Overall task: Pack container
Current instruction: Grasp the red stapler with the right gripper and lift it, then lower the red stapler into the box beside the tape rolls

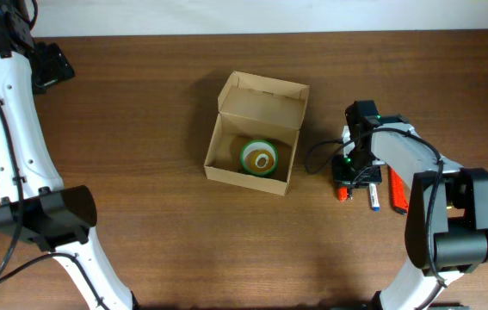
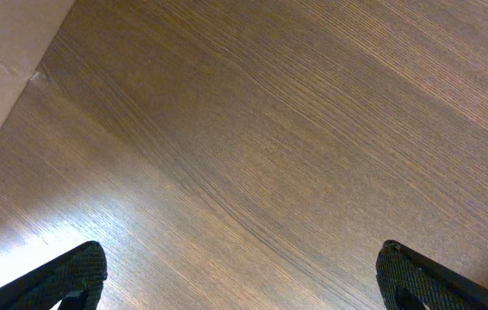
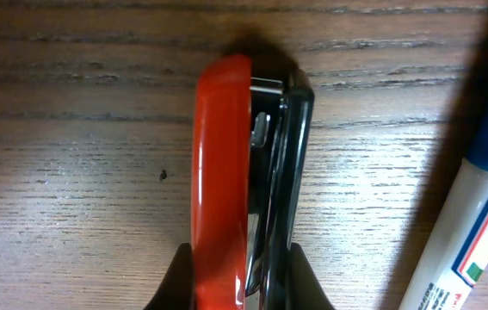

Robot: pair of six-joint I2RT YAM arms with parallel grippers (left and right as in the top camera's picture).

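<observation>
One container (image 1: 261,105) stands open mid-table, flap up, with one green-rimmed tape roll (image 1: 259,157) inside and bare table (image 1: 140,129) on every side. To its right, the right gripper (image 3: 244,284) pinches one red stapler (image 3: 222,172), with one marker (image 3: 476,232) just beside it. Only the wrist view shows that grip. The left gripper (image 2: 244,288) gapes wide, holding nothing, near the far-left edge.

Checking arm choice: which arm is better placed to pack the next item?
Right: the right gripper clasps the red stapler near the container; the left gripper is open, holding nothing, far from both.

Matt cardboard container (image 1: 261,105), grained wood table (image 1: 140,172)
</observation>
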